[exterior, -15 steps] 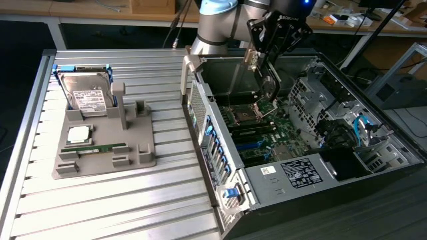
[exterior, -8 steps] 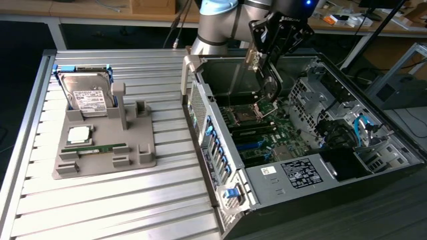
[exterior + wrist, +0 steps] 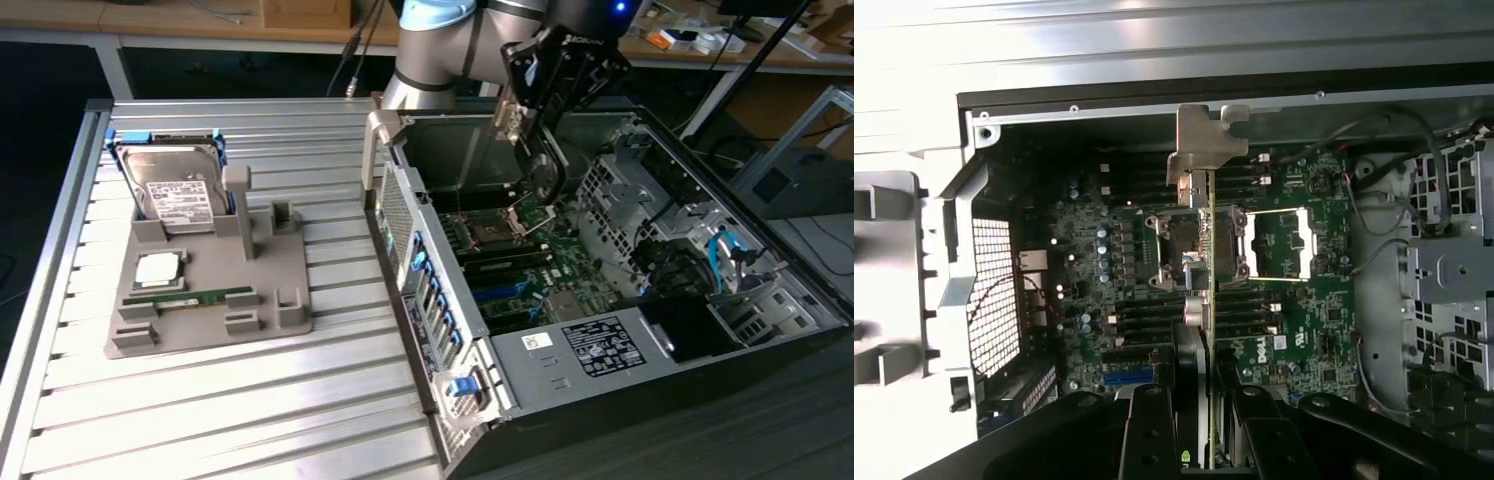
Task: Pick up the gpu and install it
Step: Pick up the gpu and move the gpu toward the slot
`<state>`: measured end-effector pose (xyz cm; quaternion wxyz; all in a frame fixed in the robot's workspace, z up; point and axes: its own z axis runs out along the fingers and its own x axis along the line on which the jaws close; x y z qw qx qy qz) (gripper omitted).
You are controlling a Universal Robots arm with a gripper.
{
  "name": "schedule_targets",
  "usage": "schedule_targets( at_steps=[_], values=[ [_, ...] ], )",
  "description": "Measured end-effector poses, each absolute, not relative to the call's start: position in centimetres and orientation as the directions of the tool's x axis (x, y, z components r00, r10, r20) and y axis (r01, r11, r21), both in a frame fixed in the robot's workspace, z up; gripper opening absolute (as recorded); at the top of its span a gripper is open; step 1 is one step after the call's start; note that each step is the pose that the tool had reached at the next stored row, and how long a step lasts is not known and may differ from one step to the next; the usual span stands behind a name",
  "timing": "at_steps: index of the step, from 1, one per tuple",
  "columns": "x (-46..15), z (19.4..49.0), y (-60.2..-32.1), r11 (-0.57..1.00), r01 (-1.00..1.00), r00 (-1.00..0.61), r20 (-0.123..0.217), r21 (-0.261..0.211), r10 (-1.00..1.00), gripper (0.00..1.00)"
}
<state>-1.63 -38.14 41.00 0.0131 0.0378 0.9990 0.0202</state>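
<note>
Our hand pinches the gpu edge-on, hanging above the motherboard at the far end of the open case. We judge it light, stiff and fragile, so it is best gripped by its bare top edge.

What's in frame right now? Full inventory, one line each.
gpu: 1, dark with a pale metal bracket, held edge-on over the motherboard
case: 1, black and silver, side open, on the exterior view's right
motherboard: 1, green, inside the case
CPU socket: 1, silver frame, on the motherboard
fixture: 1, grey, on the table at the exterior view's left
hard drive: 1, silver with a white label, standing in the fixture's far end
chip: 1, silver, lying on the fixture
memory stick: 1, green, lying on the fixture
table: 1, slatted bare metal, under everything
arm: 1, grey and light blue, behind the case
hand: 1, black, shut on the gpu
</note>
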Motion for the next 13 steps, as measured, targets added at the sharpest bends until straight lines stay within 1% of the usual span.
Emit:
schedule_targets(
  at_steps=[13],
  values=[
    [-0.71, 40.71, -38.17, 0.996, 0.075, -0.997, -0.025, 0.041, 0.076, 0.27]
  ],
)
